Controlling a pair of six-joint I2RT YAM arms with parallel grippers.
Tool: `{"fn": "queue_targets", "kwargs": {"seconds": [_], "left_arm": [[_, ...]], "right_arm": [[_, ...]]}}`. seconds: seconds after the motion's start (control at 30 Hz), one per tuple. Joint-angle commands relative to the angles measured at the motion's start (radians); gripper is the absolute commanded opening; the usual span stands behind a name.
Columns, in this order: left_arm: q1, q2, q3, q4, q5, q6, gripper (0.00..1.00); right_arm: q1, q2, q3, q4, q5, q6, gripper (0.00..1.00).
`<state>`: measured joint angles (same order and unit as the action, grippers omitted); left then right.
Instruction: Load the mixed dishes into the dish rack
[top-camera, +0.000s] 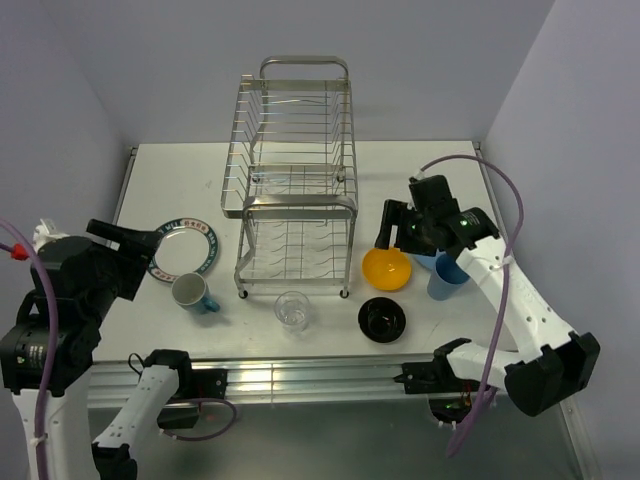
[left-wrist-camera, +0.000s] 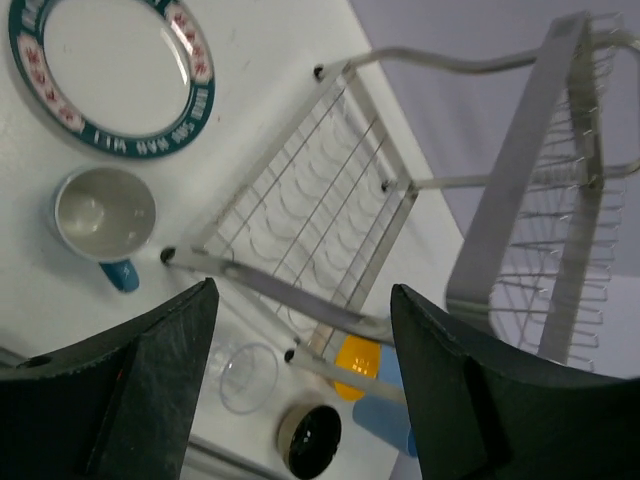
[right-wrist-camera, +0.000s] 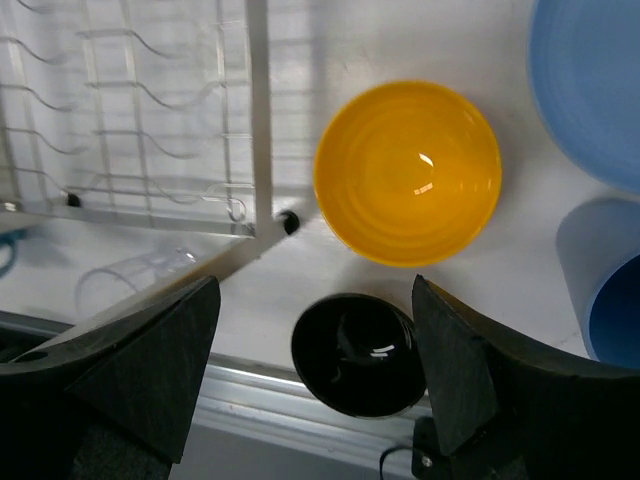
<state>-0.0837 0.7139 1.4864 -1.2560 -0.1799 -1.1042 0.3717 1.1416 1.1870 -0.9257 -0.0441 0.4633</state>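
The silver dish rack (top-camera: 295, 180) stands mid-table with both tiers bare. Around its sides and front lie the green-rimmed white plate (top-camera: 183, 248), the teal-and-white mug (top-camera: 192, 293), the clear glass (top-camera: 292, 310), the black bowl (top-camera: 381, 319), the yellow-orange bowl (top-camera: 386, 268) and the blue cup (top-camera: 445, 278). The blue plate (top-camera: 424, 261) is mostly hidden under my right arm. My left gripper (top-camera: 130, 240) is open and empty, raised left of the plate. My right gripper (top-camera: 392, 225) is open and empty above the yellow-orange bowl (right-wrist-camera: 408, 172), with the black bowl (right-wrist-camera: 358, 352) between its fingers in the right wrist view.
The table's near edge is a metal rail (top-camera: 300, 378) just beyond the glass and black bowl. Purple walls close in the back and both sides. The rack's lower corner foot (right-wrist-camera: 290, 220) stands close to the yellow-orange bowl.
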Motion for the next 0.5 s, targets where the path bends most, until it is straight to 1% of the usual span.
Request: {"fn": "queue_targets", "kwargs": {"seconds": [0.0,0.03,0.07,0.17,0.27,0.33,0.47], "left_arm": [[0.001,-0.039,-0.112,-0.083,0.140,-0.035,0.74],[0.001,-0.054,-0.142,-0.068,0.157,-0.045,0.73],[0.001,-0.079,-0.193,-0.039,0.195,-0.060,0.67],[0.001,-0.096,-0.233,-0.026,0.244,-0.066,0.62],[0.001,-0.082,-0.238,-0.043,0.258,-0.037,0.63],[0.001,-0.076,-0.242,-0.054,0.258,-0.023,0.63],[0.001,-0.083,-0.276,-0.022,0.289,-0.020,0.62]], "right_arm": [[0.016,0.049,-0.064,0.031,0.030,-0.017,0.81],[0.019,0.058,-0.075,0.045,0.035,-0.011,0.80],[0.029,0.067,-0.098,0.057,0.041,-0.009,0.78],[0.048,0.109,-0.116,0.064,0.064,-0.005,0.77],[0.061,0.130,-0.151,0.102,0.050,-0.012,0.77],[0.076,0.161,-0.171,0.134,0.050,-0.014,0.74],[0.085,0.219,-0.182,0.179,0.050,0.009,0.70]]}}
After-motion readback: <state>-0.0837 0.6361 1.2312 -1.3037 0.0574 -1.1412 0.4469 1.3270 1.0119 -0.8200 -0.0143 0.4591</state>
